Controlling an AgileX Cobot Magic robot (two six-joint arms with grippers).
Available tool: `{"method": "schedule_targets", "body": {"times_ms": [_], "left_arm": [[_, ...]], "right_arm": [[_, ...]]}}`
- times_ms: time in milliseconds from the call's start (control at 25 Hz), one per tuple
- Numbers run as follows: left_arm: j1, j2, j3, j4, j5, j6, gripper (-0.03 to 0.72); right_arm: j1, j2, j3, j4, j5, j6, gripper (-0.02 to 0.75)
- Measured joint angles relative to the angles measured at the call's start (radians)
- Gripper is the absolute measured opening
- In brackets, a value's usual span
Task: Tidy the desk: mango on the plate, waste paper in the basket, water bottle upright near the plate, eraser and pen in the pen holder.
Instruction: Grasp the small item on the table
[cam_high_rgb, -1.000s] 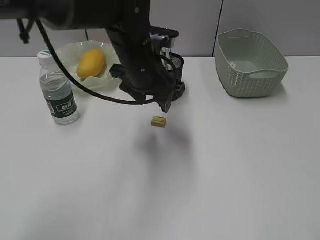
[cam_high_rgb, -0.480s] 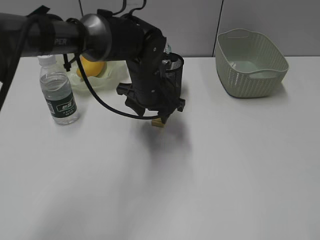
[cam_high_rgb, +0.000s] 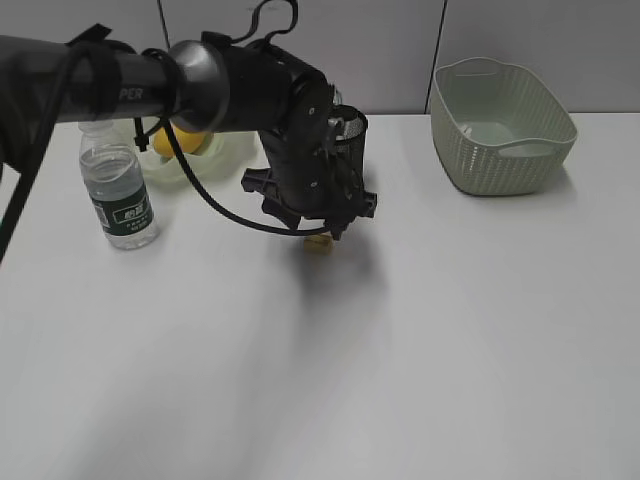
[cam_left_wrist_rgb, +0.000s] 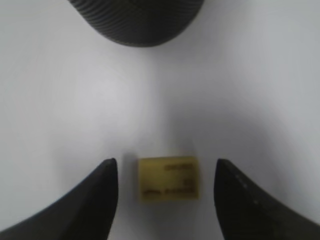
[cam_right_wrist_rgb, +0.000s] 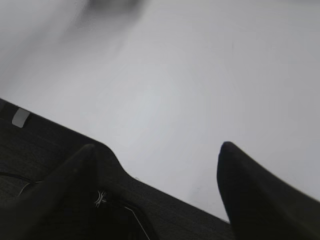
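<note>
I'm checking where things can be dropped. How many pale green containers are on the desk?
2. The wavy-rimmed plate sits at the back left behind the water bottle, mostly hidden by the arm; the woven basket stands at the back right. Nothing suggests another.

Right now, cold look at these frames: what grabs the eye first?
The big black left arm, reaching in from the left with its pincer open astride a small yellow eraser on the white desk, just in front of the black mesh pen holder. After that, the pale green basket at back right, and the upright water bottle at left beside the mango on its plate.
</note>
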Motion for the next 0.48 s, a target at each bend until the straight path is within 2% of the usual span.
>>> {"method": "schedule_targets", "body": {"times_ms": [320,400,480], "left_arm": [[0.000,0.042,-0.001,-0.001,0.004,0.000,0.440],[0.000,0.042,-0.001,0.003,0.005,0.000,0.410],[0.000,0.043,-0.001,0.010,0.009,0.000,0.349]], "right_arm": [[0.000,0.000,0.000,-0.002,0.000,0.000,0.580],[0.000,0.000,0.000,-0.002,-0.001,0.000,0.580],[0.000,0.000,0.000,-0.002,-0.001,0.000,0.580]]}}
